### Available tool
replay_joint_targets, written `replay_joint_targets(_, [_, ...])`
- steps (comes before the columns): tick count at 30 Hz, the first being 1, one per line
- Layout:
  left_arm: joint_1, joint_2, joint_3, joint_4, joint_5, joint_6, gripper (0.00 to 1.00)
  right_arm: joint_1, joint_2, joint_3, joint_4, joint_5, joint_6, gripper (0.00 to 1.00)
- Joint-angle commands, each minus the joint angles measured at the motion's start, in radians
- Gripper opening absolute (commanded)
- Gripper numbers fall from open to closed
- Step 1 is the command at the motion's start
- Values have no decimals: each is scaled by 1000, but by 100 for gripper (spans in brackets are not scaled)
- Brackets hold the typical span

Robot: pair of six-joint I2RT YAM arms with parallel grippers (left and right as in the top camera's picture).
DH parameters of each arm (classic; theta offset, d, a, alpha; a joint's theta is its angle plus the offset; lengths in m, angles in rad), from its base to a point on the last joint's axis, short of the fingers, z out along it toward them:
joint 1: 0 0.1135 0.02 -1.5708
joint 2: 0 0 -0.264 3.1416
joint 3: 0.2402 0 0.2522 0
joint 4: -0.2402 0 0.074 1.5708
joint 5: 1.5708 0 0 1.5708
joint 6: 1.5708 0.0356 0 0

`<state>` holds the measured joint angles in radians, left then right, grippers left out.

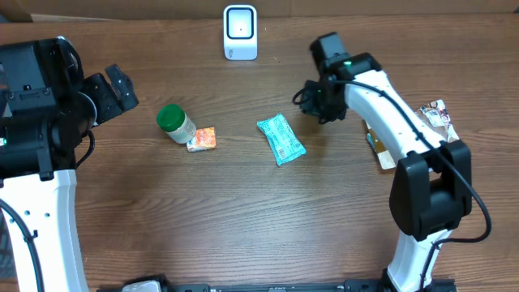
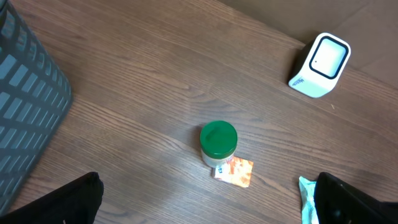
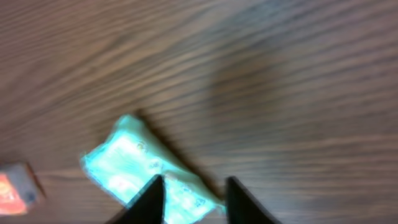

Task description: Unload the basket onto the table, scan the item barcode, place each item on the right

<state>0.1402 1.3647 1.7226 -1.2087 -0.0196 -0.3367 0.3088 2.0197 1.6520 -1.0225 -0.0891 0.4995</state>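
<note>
Jaws, right: the right gripper (image 3: 193, 198) has its two dark fingers a narrow gap apart, with nothing pinched between them; it hangs over one end of the packet.
Jaws, left: the left gripper (image 2: 210, 202) is spread wide, one finger in each lower corner of its wrist view, and holds nothing.
Teal packet (image 1: 280, 139): lies flat on the table (image 1: 243, 227) near the middle, just to the left of the right gripper and apart from it.
Long axis: diagonal, with the far end leaning to the left and the near end to the right.
Scanner (image 1: 241, 32): white, upright at the far edge, well apart from the packet.
Counts: one teal packet, one scanner, one green-lidded jar (image 1: 174, 122), and one orange packet (image 1: 201, 139) right against the jar. One more item sits by the right arm, a crinkled printed packet (image 1: 435, 114) partly hidden under the arm.
Overhead only: both arms and the one item on the right.
Left wrist only: a grey gridded container (image 2: 28, 106) at the left edge.
Right wrist only: a blurred close look at the teal packet's crinkled end below the fingers.
</note>
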Motion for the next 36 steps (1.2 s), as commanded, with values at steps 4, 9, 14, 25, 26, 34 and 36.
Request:
replay_joint_targets(4, [4,5,-1,1,-6,8,100,-2,50,-105,23,10,-38,4])
replay_joint_targets(9, [4,5,-1,1,-6,8,100,24,64,-183,94,-21,-89,4])
replay_joint_targets(14, [4,5,-1,1,-7,8,99,85,64,-222,133,-73,-163,4])
replay_joint_targets(25, [4,5,-1,1,-7,8,99,298,64,-234,148,-225,-264,5])
replay_joint_targets(26, [4,5,-1,1,-6,8,100,319,64,-234,158,-243,-266,5])
replay_joint_targets(34, [4,5,-1,1,-6,8,100,373,63,-169,156,-277,-265,7])
replay_joint_targets(36, [4,5,-1,1,-7,8,100,358,58,-134,124,-291,-265,7])
